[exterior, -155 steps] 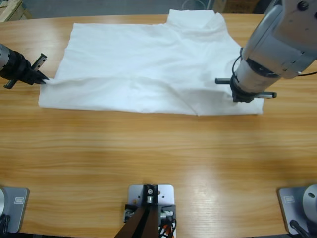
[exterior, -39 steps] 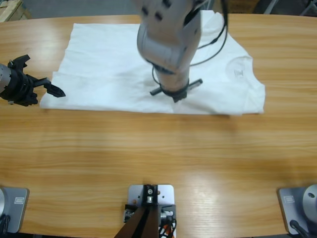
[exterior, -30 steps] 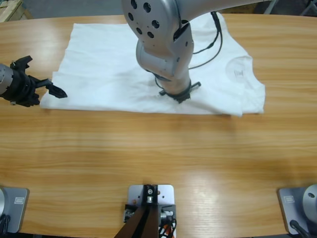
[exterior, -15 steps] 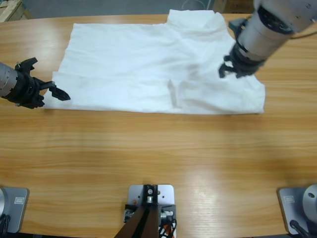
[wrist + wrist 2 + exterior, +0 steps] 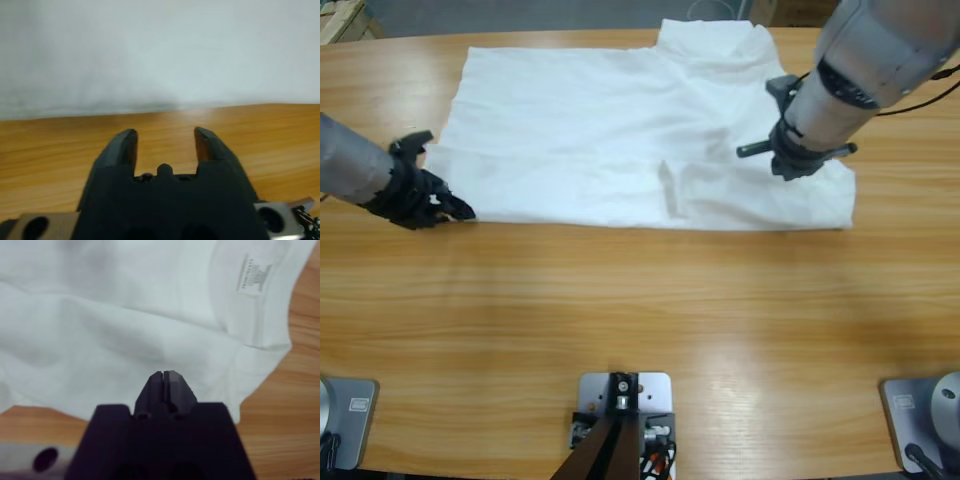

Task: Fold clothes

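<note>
White T-shirt (image 5: pixel 125 325) (flat) under right fingers (image 5: pixel 172 385)

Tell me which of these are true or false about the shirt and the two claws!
1. The shirt lies spread on the table. True.
2. The left claw is shut tight. False: its jaws stand apart, with bare wood between them.
3. The right claw is above the shirt. True: white cloth fills its view.
4. The shirt is red. False: it is white.
5. The left claw is at the shirt's far right end. False: it is by the near left corner.
</note>
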Motion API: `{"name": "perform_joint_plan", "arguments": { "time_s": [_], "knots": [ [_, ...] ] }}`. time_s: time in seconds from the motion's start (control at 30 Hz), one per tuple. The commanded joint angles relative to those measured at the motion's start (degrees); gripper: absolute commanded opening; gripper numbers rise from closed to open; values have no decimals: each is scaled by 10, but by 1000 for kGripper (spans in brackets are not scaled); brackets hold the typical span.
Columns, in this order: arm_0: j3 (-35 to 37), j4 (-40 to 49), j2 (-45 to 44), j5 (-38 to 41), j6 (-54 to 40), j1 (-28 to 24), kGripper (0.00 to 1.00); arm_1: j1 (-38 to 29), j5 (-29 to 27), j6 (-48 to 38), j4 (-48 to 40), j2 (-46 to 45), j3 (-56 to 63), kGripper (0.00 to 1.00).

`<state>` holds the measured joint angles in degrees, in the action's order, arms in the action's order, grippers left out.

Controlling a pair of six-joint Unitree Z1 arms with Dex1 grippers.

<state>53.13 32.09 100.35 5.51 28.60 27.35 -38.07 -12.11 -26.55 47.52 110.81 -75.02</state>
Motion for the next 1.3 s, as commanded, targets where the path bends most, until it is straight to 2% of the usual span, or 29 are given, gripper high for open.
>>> {"name": "perform_joint_plan", "arguments": {
  "time_s": [0.03, 0.73, 0.8, 0.9, 1.03, 1.13, 1.23, 1.27, 1.3],
  "knots": [
    [28, -15, 95, 1, 4, 8, 0, 18, 14, 10, -27, 62, 19, 0],
    [19, -12, 121, 10, 5, 12, 0, 131, 10, 110, -51, 133, -65, 0],
    [17, -12, 114, 10, 4, 11, 0, 138, -2, 114, -39, 90, -73, 0],
    [19, -13, 115, 10, 5, 12, 0, 134, -13, 105, 17, -21, -69, 0],
    [23, -13, 115, 11, 7, 14, 0, 80, 49, 5, 28, -166, 38, 0],
    [28, -12, 114, 12, 7, 14, 0, 68, 83, -48, -49, -225, 172, 0],
    [34, -6, 113, 14, 7, 14, 0, 112, 129, -59, -112, -252, 239, 0],
    [35, -5, 112, 15, 7, 14, 0, 128, 155, -62, -134, -255, 254, 36],
    [36, -5, 112, 15, 7, 14, 0, 144, 177, -69, -158, -254, 270, 130]
  ]
}}
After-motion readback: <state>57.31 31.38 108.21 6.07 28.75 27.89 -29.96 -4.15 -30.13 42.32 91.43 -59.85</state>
